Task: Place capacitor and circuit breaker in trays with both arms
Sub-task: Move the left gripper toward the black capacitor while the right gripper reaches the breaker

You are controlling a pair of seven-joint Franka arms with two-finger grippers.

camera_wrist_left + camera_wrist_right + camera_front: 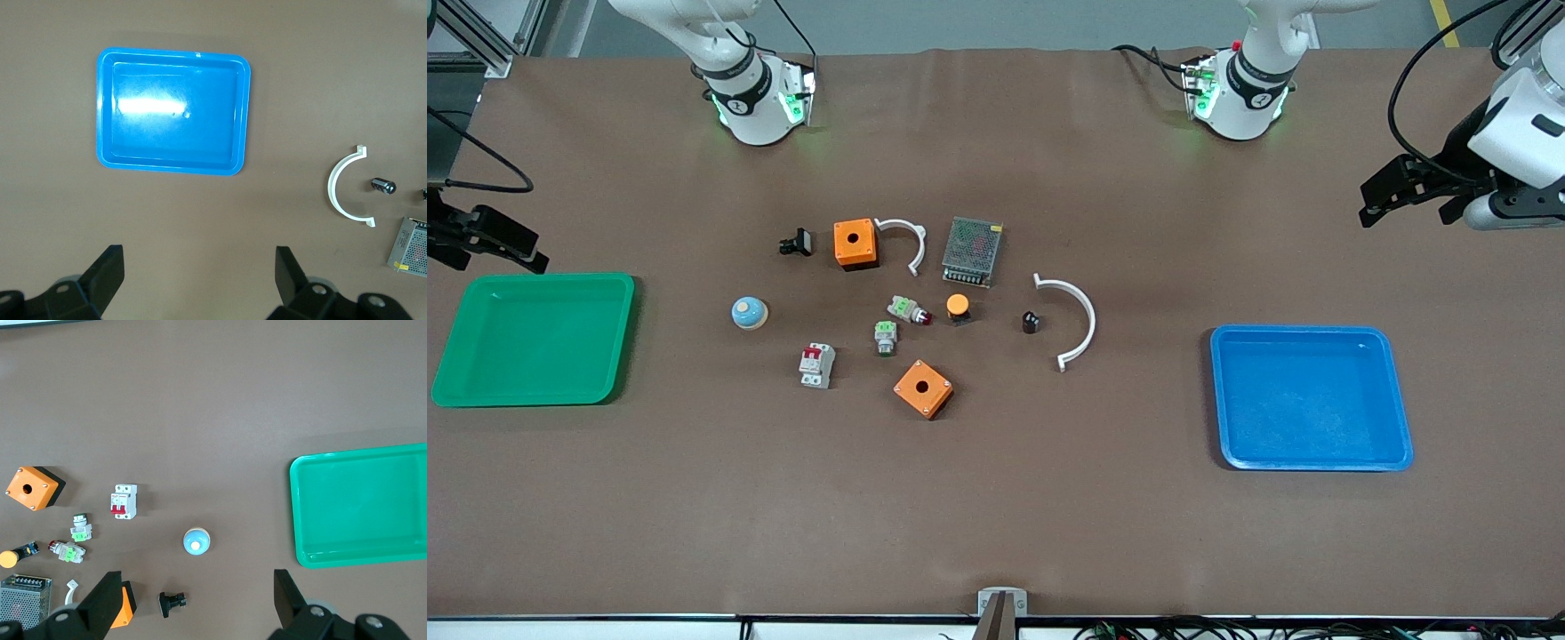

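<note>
Waiting at the outer ends of the table, both arms look to be at the very start: nothing is picked up and both trays are bare. The left gripper (1383, 200) hangs with its fingers spread wide, holding nothing, above the table at the left arm's end, near the blue tray (1403, 437). The right gripper (511, 253) hangs just as wide and empty beside the green tray (624, 338).

The capacitor (1031, 322) sits in the middle clutter, tucked inside the curve of the larger white clip (1083, 322), well apart from the left gripper. The circuit breaker (816, 365) lies flat toward the right arm's end, nearer the front camera than the blue-domed button (749, 312), and well apart from the right gripper.

I'd expect each arm next to swing inward and descend over its own part, with care around that clip.
</note>
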